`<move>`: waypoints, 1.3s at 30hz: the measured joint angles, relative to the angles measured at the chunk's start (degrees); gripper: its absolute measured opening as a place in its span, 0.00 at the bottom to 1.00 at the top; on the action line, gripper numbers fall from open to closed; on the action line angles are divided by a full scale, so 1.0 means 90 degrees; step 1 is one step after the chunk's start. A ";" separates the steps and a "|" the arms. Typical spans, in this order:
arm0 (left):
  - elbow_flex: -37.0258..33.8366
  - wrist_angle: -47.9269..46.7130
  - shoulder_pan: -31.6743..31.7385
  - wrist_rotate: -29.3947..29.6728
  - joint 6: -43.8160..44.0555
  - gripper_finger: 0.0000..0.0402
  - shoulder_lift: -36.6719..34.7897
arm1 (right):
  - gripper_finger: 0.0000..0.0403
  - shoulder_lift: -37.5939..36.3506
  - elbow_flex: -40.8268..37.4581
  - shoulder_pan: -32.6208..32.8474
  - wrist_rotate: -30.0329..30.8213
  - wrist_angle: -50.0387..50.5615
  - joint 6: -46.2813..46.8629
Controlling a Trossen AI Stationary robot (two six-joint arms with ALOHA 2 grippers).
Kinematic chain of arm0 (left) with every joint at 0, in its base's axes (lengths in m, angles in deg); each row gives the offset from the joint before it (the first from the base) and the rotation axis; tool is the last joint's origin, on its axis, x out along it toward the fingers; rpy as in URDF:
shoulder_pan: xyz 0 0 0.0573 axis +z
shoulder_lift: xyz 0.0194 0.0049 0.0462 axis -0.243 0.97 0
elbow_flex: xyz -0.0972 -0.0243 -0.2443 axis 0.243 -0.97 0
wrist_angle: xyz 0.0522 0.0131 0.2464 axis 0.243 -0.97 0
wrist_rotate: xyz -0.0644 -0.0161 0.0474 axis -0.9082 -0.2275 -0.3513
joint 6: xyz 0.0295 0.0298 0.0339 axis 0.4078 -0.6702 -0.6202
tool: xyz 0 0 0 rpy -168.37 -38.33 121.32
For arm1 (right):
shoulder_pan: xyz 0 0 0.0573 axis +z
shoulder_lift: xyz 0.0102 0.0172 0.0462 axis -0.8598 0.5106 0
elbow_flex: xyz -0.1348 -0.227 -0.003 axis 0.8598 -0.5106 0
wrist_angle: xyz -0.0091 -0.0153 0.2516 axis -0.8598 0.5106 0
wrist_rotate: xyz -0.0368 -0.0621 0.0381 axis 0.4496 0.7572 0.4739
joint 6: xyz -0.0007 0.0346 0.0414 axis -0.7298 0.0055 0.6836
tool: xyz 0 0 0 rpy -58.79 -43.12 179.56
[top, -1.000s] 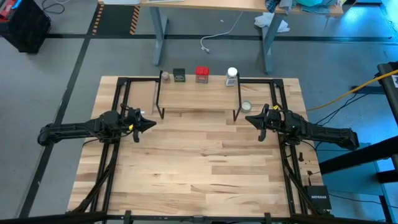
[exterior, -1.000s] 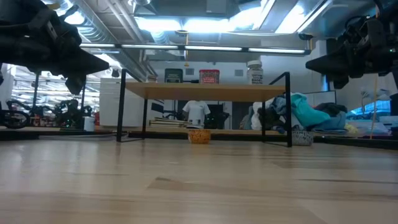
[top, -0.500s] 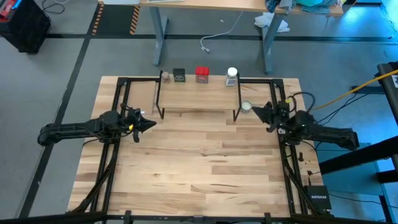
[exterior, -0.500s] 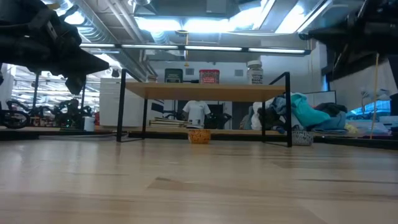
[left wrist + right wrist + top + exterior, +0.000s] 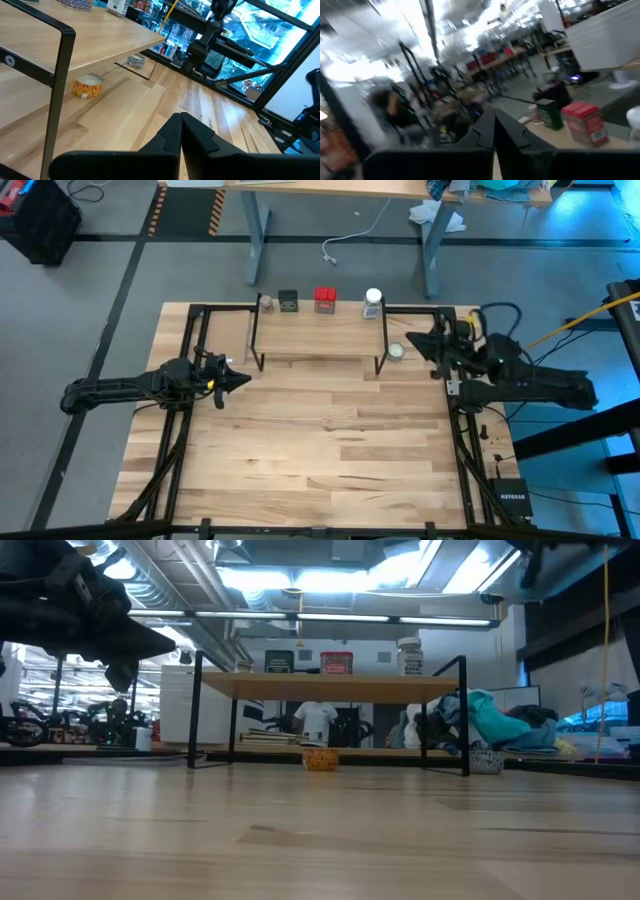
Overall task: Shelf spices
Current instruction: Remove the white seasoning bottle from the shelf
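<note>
Four spices stand in a row on the far edge of the shelf (image 5: 318,330): a tan-grey round jar (image 5: 266,303), a dark square tin (image 5: 288,301), a red square box (image 5: 324,299) and a clear white-lidded jar (image 5: 373,302). The low view shows them on the shelf board (image 5: 330,687). My left gripper (image 5: 244,379) is shut and empty, hovering off the shelf's near left leg. My right gripper (image 5: 411,341) is shut and empty, raised beside the shelf's right end. Its wrist view shows the shut fingers (image 5: 494,116) with the tin (image 5: 550,114) and red box (image 5: 585,123) beyond.
A small round grey-and-white patterned bowl stands on the table by the shelf's right legs; the left wrist view shows it (image 5: 87,86) under the board. Black rails run along both table sides. Bare planks stretch between the arms and toward the near edge (image 5: 320,480).
My right gripper has moved toward the table's far edge and risen, leaving the low view through its top; its arm has swung toward the shelf's right end. It has stayed shut. My left arm and the spices have kept still.
</note>
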 joint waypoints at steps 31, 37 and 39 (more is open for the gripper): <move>0.0000 0.1832 -0.0001 0.0745 0.0460 0.00 0.0002 | 0.02 0.6005 0.6631 -0.0189 0.2374 0.3683 -0.3957; 0.0211 0.3514 -0.0001 0.0254 0.0116 0.00 0.0058 | 0.02 0.5939 0.6635 -0.0822 0.1718 0.4447 -0.3389; 0.0480 0.3515 -0.0003 0.0251 -0.0160 0.00 0.0137 | 0.02 0.5941 0.6635 -0.1020 0.1527 0.4638 -0.3387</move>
